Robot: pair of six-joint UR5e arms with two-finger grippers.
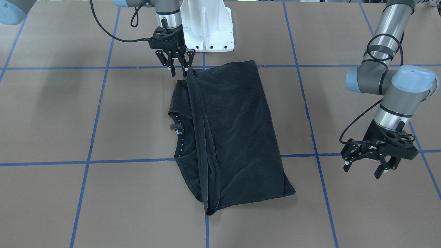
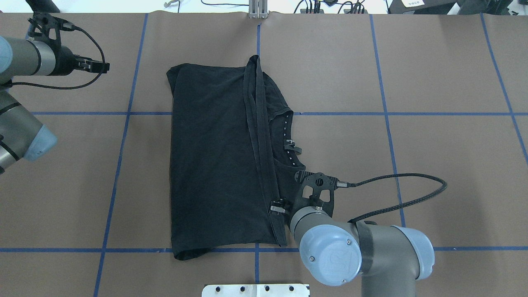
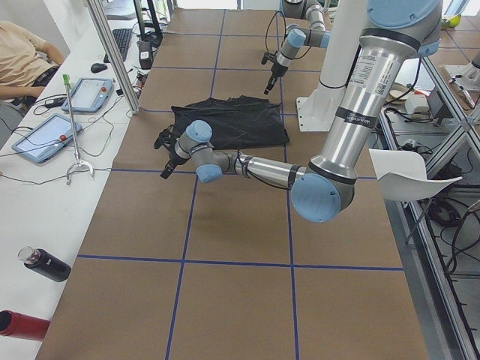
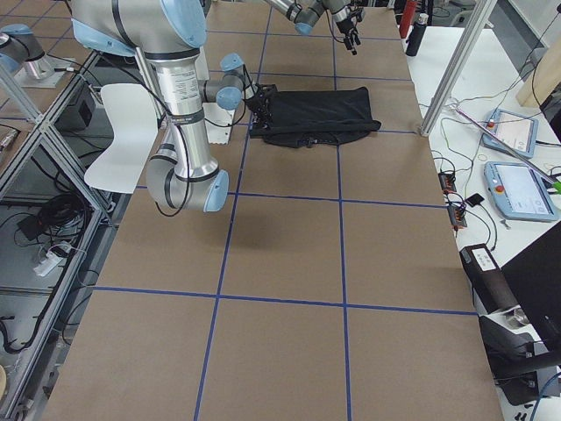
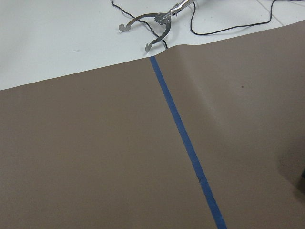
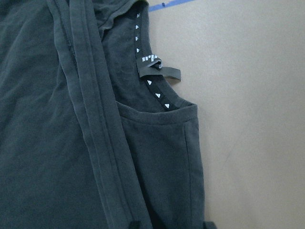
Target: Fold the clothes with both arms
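Black cotton T-shirt (image 1: pixel 234 131) lies folded lengthwise on the brown tabletop (image 1: pixel 51 120), just in front of the white pedestal (image 1: pixel 206 27), neck opening showing along one long side! Right tool (image 1: pixel 178 73) sits low at the shirt corner nearest the pedestal, jaws parted with cloth below the fingers. A doubled hem band (image 1: pixel 203 137) lies below the fingers, but nothing looks clamped. Left tool (image 1: pixel 361 171) hovers well out from the pedestal, off the shirt's left side, spread wide and empty. The danger, I reckon: pinch that band alone and only the top layer peels up. With one arm pulling, the shirt skews and the fold unravels
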